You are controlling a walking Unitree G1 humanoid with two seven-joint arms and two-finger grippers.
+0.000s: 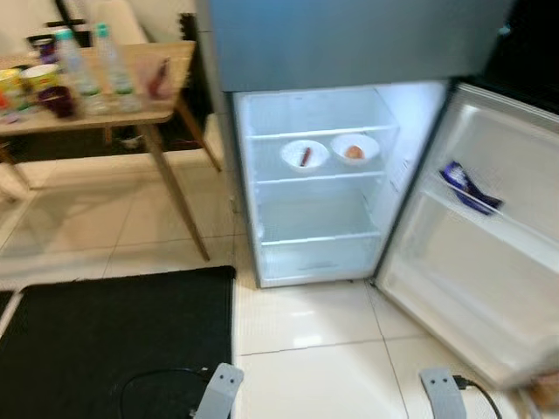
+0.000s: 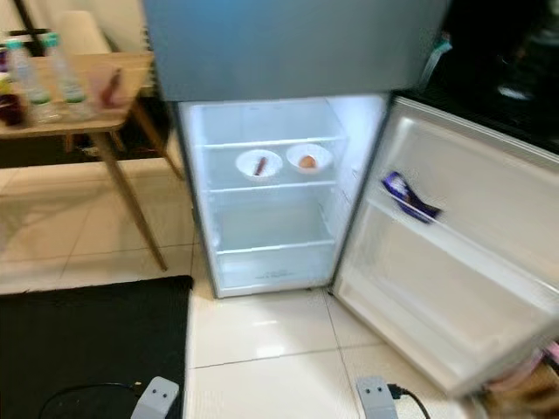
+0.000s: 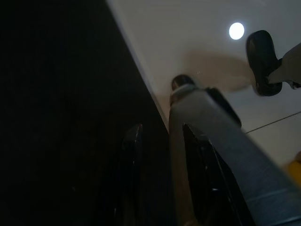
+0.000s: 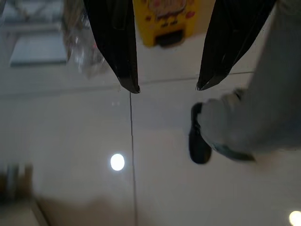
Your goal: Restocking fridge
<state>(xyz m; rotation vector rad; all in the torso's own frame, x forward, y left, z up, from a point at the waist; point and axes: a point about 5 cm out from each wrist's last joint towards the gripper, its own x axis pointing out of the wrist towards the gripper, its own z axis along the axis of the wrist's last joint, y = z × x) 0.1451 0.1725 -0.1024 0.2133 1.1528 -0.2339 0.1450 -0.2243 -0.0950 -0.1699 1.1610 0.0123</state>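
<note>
- Fridge (image 1: 325,188) stands open, its door (image 1: 489,262) swung wide on the right, shelves lit.
- Two white bowls sit side by side on one shelf: the left bowl (image 1: 305,155) holds a dark reddish stick-like item, the right bowl (image 1: 355,149) something small and orange.
- A blue packet (image 1: 466,187) rests in the door's upper rack.
- The table (image 1: 96,112) stands left of the fridge, with two bottles (image 1: 98,68) and jars near its front edge.
- Right gripper (image 4: 167,87) hangs over the tiled floor (image 4: 155,188), fingers spread apart, holding nothing.
- Left gripper (image 3: 162,141) hangs by the black mat (image 1: 113,336), a narrow gap between its fingers, nothing in it.
</note>
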